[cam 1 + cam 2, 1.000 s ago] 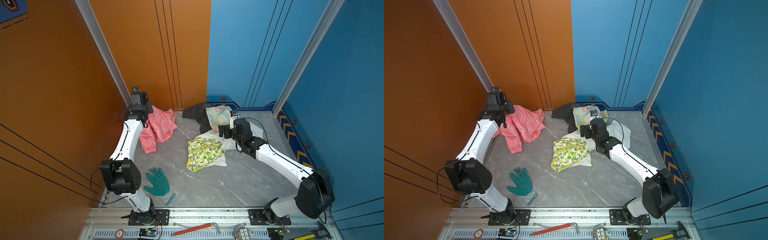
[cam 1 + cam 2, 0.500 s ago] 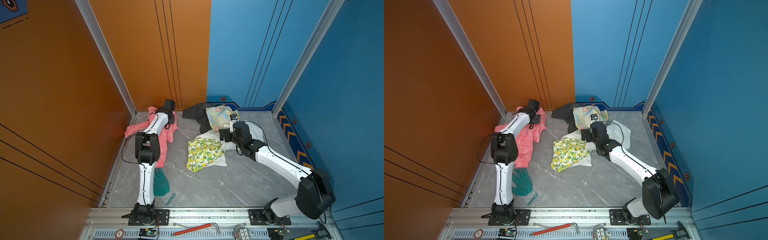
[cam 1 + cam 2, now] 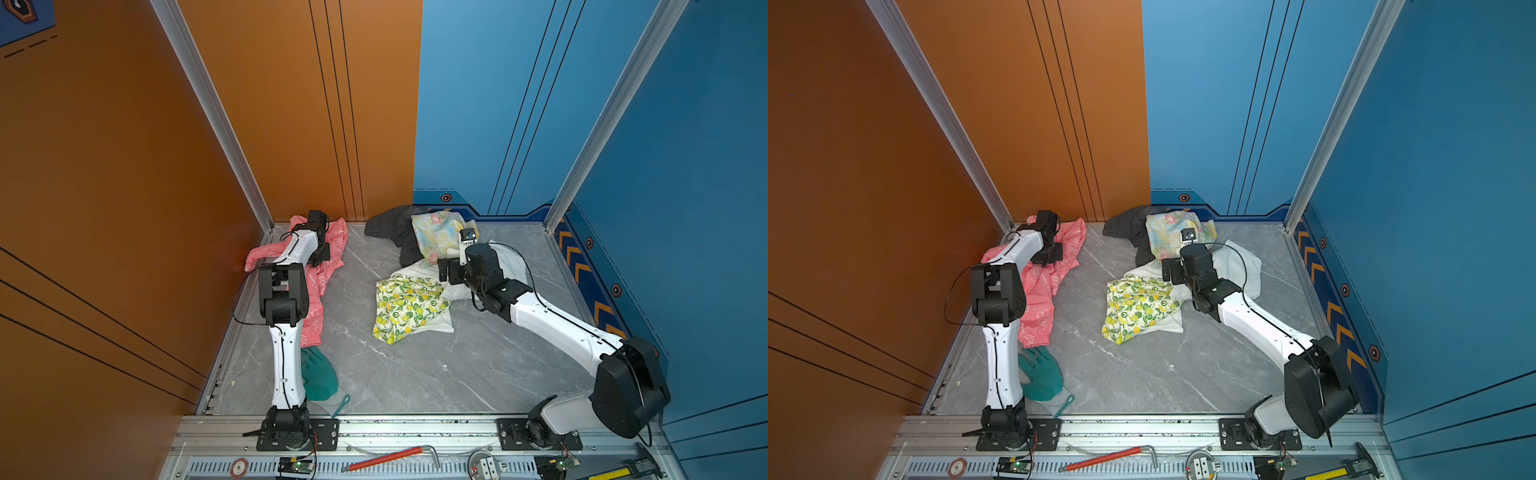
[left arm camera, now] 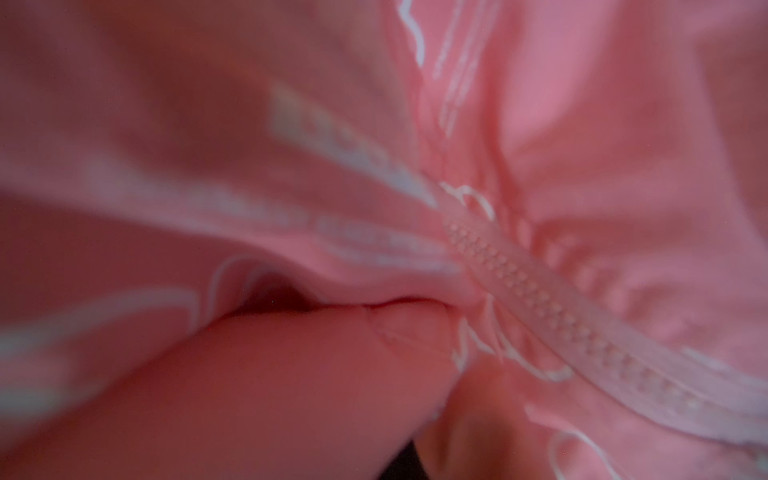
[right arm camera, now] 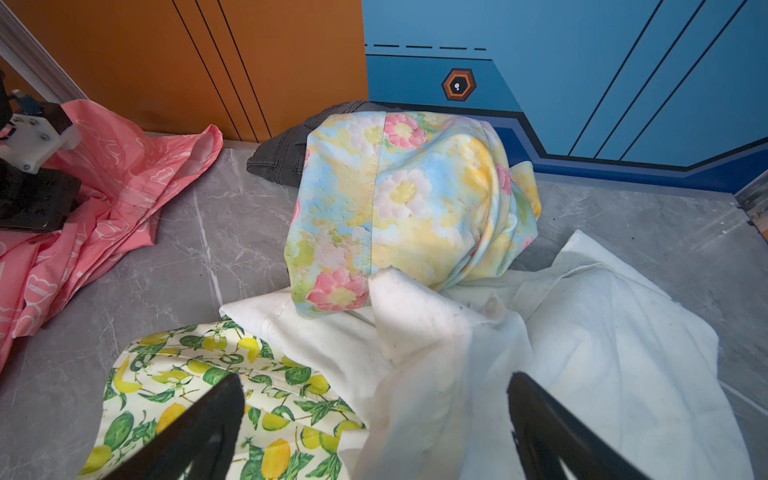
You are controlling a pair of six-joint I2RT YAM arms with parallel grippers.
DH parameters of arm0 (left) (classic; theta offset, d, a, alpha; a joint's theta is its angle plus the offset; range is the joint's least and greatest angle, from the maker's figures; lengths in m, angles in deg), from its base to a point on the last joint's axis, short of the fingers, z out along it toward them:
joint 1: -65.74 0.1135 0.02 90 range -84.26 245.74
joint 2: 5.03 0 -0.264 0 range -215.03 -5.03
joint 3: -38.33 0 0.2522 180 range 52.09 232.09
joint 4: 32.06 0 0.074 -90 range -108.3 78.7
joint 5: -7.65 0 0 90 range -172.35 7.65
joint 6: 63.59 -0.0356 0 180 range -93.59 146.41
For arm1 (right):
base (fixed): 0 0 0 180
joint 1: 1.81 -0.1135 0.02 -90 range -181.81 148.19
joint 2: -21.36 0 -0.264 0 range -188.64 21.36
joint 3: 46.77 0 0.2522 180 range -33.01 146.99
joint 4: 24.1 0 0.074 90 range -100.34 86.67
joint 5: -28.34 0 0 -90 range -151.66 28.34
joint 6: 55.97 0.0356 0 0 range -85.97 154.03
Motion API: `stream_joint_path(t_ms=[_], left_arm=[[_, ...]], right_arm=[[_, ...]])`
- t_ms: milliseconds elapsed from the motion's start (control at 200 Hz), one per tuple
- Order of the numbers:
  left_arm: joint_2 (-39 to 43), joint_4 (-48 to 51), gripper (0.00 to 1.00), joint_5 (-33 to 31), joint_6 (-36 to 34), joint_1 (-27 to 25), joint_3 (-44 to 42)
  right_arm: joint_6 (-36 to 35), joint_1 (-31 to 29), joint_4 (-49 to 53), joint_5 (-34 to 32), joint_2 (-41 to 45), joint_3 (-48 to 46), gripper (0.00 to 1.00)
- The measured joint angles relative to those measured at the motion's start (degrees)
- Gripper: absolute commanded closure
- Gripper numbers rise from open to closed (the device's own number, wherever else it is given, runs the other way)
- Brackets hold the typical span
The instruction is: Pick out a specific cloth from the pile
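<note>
Now, cloth (image 3: 324,286): thin, pink, crinkly, long.
Left jaws: squeezed tight on cloth folds.
Right jaws: wide apart over soft white cloth (image 5: 602,332).

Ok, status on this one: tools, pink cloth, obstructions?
Left tool shut on pink cloth, far-left corner. Right tool open over white cloth. Pink cloth lies apart from pile. Nothing blocking.

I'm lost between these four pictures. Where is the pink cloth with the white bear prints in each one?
In a top view: the pink cloth lies in the far left corner of the floor.
In a top view: the same corner.
Left wrist view: it fills the whole picture, blurred.
Right wrist view: across bare floor from the floral cloth, at.
Shared landmark: the orange wall behind it, missing only from the left wrist view.
</note>
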Motion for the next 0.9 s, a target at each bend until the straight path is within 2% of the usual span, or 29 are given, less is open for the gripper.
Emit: stream_joint_path(t_ms=[220, 576, 626, 706, 776, 816, 901], left_arm=[[2.0, 0.0, 1.00, 1.8, 0.0, 1.6, -2.8], [2.0, 1.9, 1.00, 4.3, -2.9, 3.2, -0.2], [2.0, 2.3, 0.89, 4.3, -3.1, 3.7, 0.4], [2.0, 2.7, 0.50, 4.5, -3.5, 4.3, 1.2], [2.2, 2.7, 0.34, 5.0, -3.2, 4.6, 1.4], [2.6, 2.8, 0.21, 5.4, -2.6, 4.6, 1.4], [4.7, 3.3, 0.04, 6.2, -2.2, 4.3, 1.4]], right_arm=[[0.0, 0.0, 0.0, 0.0, -0.1, -0.4, 0.00], [0.0, 0.0, 0.0, 0.0, 0.0, -1.2, 0.00], [-0.1, 0.0, 0.0, 0.0, 0.0, -1.2, 0.00], [-0.2, 0.0, 0.0, -0.1, 0.0, -1.2, 0.00], [-0.5, 0.0, 0.0, -0.1, 0.0, -1.2, 0.00], [-0.5, 0.0, 0.0, -0.1, 0.0, -1.2, 0.00], [-0.5, 0.0, 0.0, 0.0, 0.0, -1.2, 0.00]])
